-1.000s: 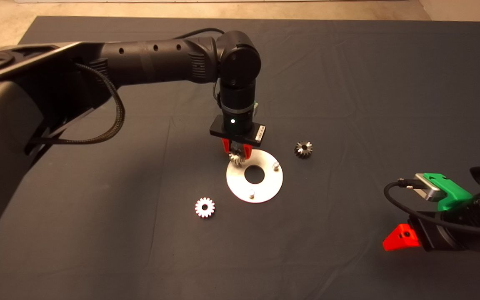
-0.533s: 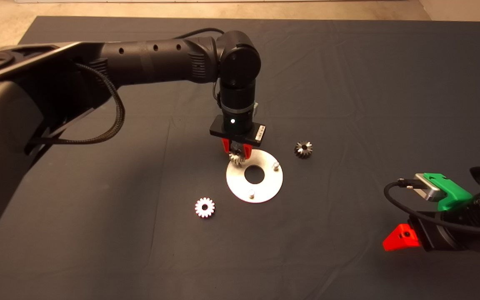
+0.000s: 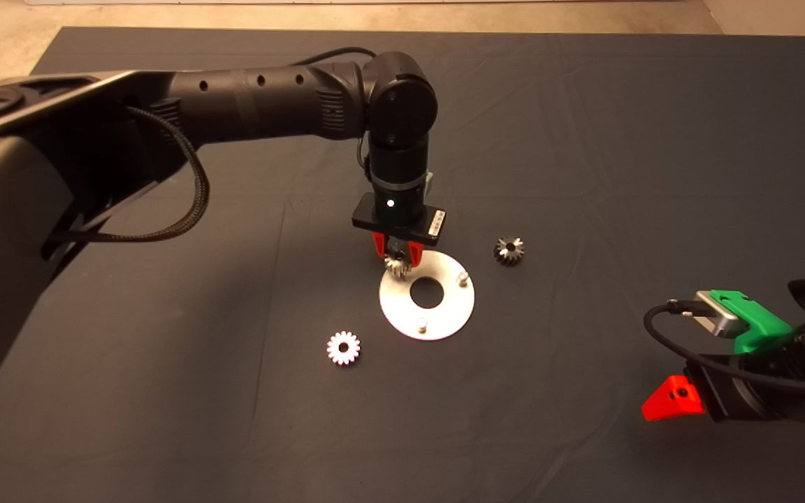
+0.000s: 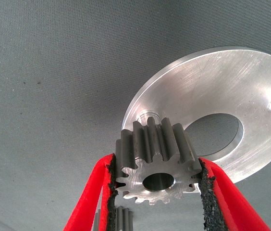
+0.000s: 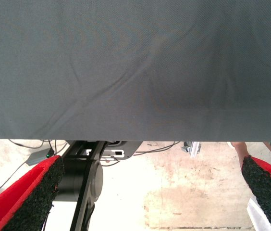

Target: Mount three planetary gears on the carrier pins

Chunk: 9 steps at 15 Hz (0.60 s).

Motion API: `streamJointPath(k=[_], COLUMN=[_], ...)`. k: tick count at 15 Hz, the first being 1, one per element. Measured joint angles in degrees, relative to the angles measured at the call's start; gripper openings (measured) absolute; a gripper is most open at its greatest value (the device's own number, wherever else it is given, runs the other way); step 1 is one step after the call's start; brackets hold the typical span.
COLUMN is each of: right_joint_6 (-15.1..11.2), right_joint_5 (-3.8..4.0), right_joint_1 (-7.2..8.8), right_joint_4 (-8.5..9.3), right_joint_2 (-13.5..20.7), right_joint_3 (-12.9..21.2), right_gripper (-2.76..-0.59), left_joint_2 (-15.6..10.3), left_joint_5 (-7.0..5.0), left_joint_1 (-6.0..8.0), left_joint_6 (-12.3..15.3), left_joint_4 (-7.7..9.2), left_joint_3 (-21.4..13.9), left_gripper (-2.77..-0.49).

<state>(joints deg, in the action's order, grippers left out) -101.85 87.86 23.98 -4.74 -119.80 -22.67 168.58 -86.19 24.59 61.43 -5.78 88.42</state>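
A: A pale floor shows beyond the table (image 3: 584, 105), which is covered edge to edge by a dark mat (image 3: 165, 419).

B: The left arm (image 3: 256, 105) reaches in over the middle. The right claw (image 3: 682, 398) waits at the lower right corner, fingers spread wide with nothing between them.

A: And the disc (image 3: 427, 295)?

B: Flat on the mat, mid-table. Two bare pins (image 3: 463, 279) stand on its right and near sides. The third pin (image 4: 149, 117) sits at the far-left rim.

A: What has the left claw (image 3: 397, 260) got?

B: It is clamped on one gear (image 4: 157, 163), the pads gripping its toothed flanks. From the wrist the gear hangs just above that third pin, apparently already lined up over it.

A: The other gears?

B: A bright gear (image 3: 343, 347) lies on the mat near-left of the disc, a dark gear (image 3: 509, 250) to its right, both apart from it.

A: How should this go?

B: I'd keep the hole squarely over the pin and the gear level, lower gently, and release only once it drops to the disc. A tilted gear would likely jam.
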Motion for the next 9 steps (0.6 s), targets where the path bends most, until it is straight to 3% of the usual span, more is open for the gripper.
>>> streamJointPath(k=[9], right_joint_6=[0.0], right_joint_5=[0.01], right_joint_1=[0.0], right_joint_4=[0.01], right_joint_2=[-0.02], right_joint_3=[0.0], right_gripper=[-0.6], left_joint_2=[-0.01], left_joint_5=[0.41], left_joint_1=[-0.58], left_joint_6=[0.63], left_joint_4=[-0.26], left_joint_3=[-0.02], left_gripper=[-2.33])
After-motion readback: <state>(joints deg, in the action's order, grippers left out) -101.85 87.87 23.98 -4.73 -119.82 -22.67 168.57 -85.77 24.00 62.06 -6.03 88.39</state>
